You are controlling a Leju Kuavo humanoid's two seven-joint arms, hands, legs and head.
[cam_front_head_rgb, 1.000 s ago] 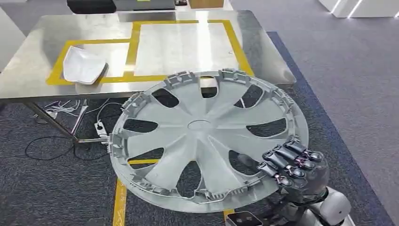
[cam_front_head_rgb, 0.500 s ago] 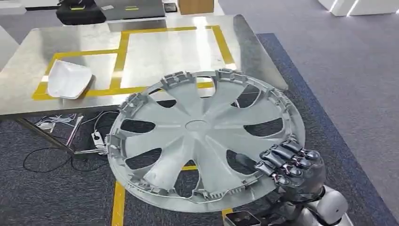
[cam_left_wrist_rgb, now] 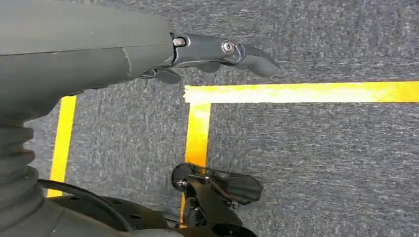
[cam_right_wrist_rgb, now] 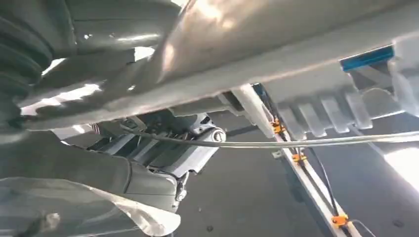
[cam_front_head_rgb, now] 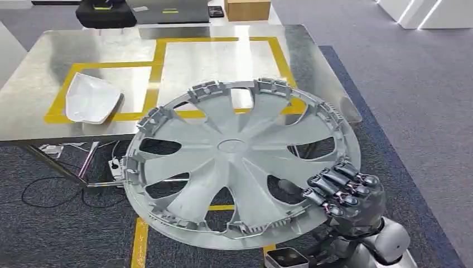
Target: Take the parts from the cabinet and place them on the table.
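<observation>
The right hand (cam_front_head_rgb: 344,195) fingers (cam_front_head_rgb: 329,192) grasp the wheel cover (cam_front_head_rgb: 237,162) at its rim; it looks light, thin, slightly flexible plastic. The left hand (cam_left_wrist_rgb: 217,52) is released.

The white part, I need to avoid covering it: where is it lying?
In the head view the white part lies on the table's left side, inside the smaller yellow-taped box, left of the hubcap.
</observation>
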